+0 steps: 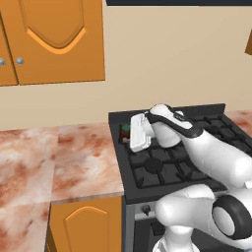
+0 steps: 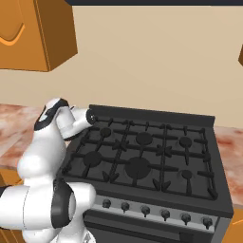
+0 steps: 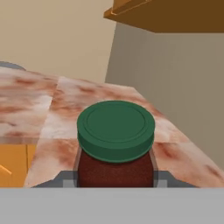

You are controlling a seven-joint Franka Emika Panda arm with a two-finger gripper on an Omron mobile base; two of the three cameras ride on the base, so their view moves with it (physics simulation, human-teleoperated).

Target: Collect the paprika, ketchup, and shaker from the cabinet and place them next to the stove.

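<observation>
Hand view: the paprika (image 3: 116, 144), green lid up and long axis upright, is seen clamped between the fingertips of the gripper (image 1: 127, 134), which is held over the stove's (image 1: 162, 162) far left corner, the marble counter (image 1: 74, 157) lying just to its left.

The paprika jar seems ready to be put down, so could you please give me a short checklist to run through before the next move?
1. Paprika between the gripper fingers: ok, held.
2. Lid on the jar: ok, green lid closed.
3. Jar carried upright: ok in the hand view.
4. Jar above the counter beside the stove: not ok, at the stove's left rear edge.
5. Landing spot left of the stove free: ok, bare marble.
6. Ketchup and shaker delivered: cannot tell.
</observation>
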